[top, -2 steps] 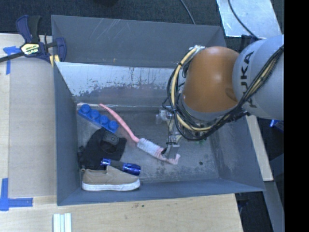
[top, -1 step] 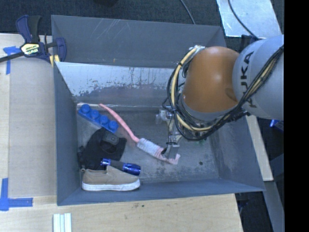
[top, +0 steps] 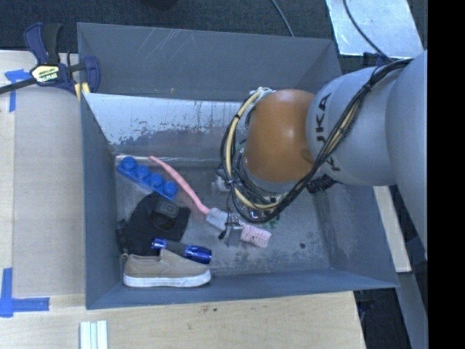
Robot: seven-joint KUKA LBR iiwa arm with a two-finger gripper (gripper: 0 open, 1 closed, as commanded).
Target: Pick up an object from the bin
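I see the gripper (top: pixel 231 230) low in the grey bin (top: pixel 98 217), just beside a small pink block (top: pixel 255 235); whether it is open or closed, I cannot tell.

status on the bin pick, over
End effector low over bin floor, centre. Small pink piece just beside it, hold unconfirmed. Pink stick ends close by; shoe and blue marker lie apart.

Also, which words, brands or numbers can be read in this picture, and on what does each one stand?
"KA": black letters on the grey arm, near its orange cover; the rest of the word cannot be seen.
Things in the bin: no readable text on them.
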